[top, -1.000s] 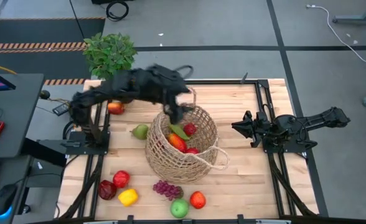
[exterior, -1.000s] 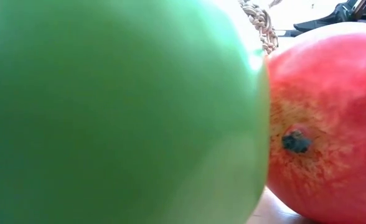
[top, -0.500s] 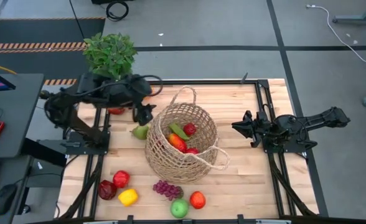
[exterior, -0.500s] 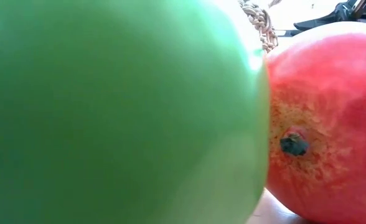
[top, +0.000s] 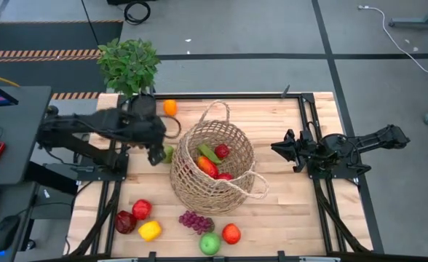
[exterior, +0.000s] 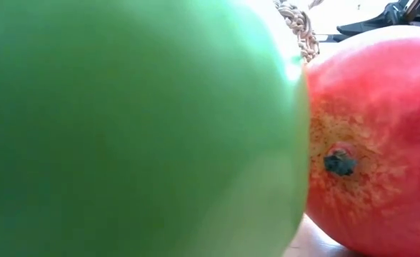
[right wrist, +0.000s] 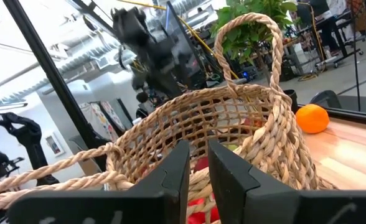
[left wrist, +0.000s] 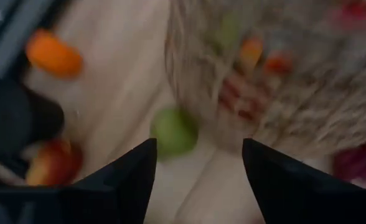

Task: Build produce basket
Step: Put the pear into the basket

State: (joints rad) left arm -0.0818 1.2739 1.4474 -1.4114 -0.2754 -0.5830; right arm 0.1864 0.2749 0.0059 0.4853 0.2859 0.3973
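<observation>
Left fingers point(left wrist: 139, 180) apart, pear point(left wrist: 174, 132) beyond

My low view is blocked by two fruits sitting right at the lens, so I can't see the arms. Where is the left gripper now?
Observer: The left gripper hovers over the green pear, just left of the basket.
Operator: Is it gripping the pear?
Observer: No. The left wrist view shows its jaws apart, with the pear ahead of them, untouched.
Operator: And the right arm?
Observer: The right gripper waits to the right of the basket, jaws shut, holding nothing.
</observation>
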